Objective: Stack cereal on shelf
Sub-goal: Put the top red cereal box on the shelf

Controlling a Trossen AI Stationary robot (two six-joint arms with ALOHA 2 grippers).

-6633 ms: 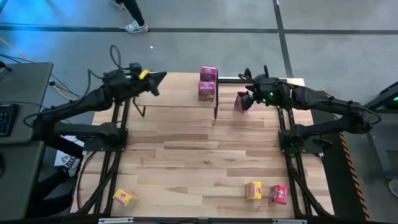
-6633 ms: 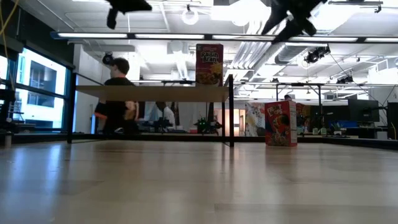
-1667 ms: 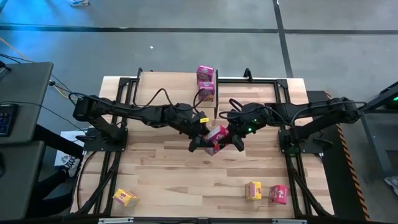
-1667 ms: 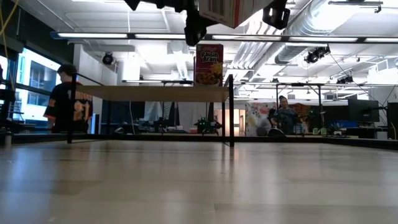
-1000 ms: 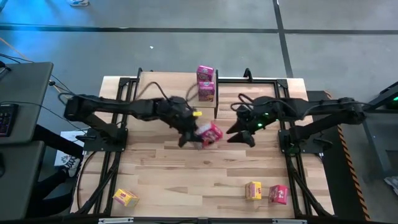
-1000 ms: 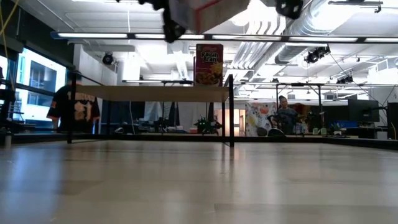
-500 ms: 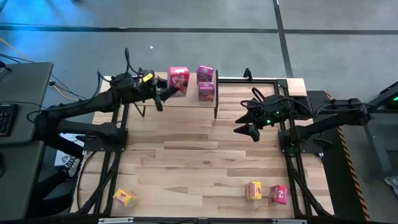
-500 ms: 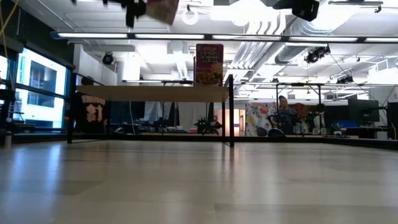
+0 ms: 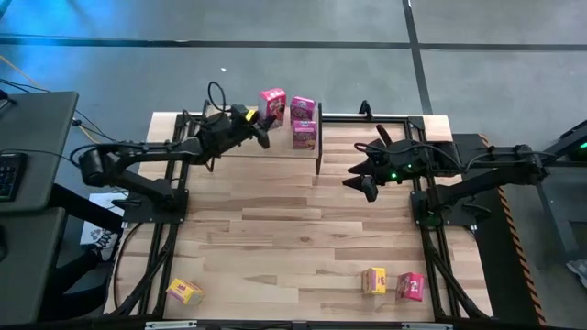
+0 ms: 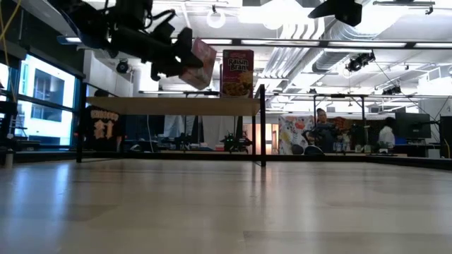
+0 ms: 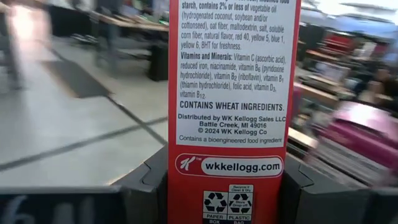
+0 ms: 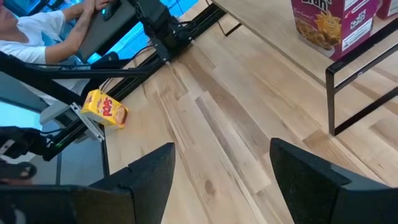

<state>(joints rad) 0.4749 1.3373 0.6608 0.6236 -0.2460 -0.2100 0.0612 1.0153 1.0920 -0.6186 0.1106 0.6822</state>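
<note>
My left gripper (image 9: 262,122) (image 10: 181,62) is shut on a pink cereal box (image 9: 271,102) (image 10: 202,63) and holds it just above the far part of the shelf (image 9: 240,147) (image 10: 169,105), left of two pink boxes (image 9: 304,122). The front one reads Raisin Bran (image 10: 238,73) and stands upright on the plank. In the left wrist view the held box's red side panel (image 11: 227,74) fills the middle. My right gripper (image 9: 360,182) (image 12: 221,171) hangs open over the table right of the shelf. Two yellow boxes (image 9: 184,291) (image 9: 373,280) and a pink one (image 9: 410,286) lie near the near edge. My left gripper pinches the pink box near its lower end (image 11: 179,190), one finger (image 11: 144,190) on each broad face, the narrow side panel facing the wrist. The fingers come level from the table's left. The box is lifted clear and tilted, close above the shelf top.
The shelf's black legs (image 12: 330,93) stand at the table's far edge. The arms' black frames (image 9: 174,197) (image 9: 424,206) run along both table sides. A yellow box (image 12: 106,107) shows past my right gripper's fingers. People move in the room behind (image 10: 321,134).
My left gripper has carried the pink box from over the table's middle toward the far left, then right along the shelf and down, close beside the two pink boxes. It has stayed shut on the box. My right gripper has drawn back a little toward the right.
</note>
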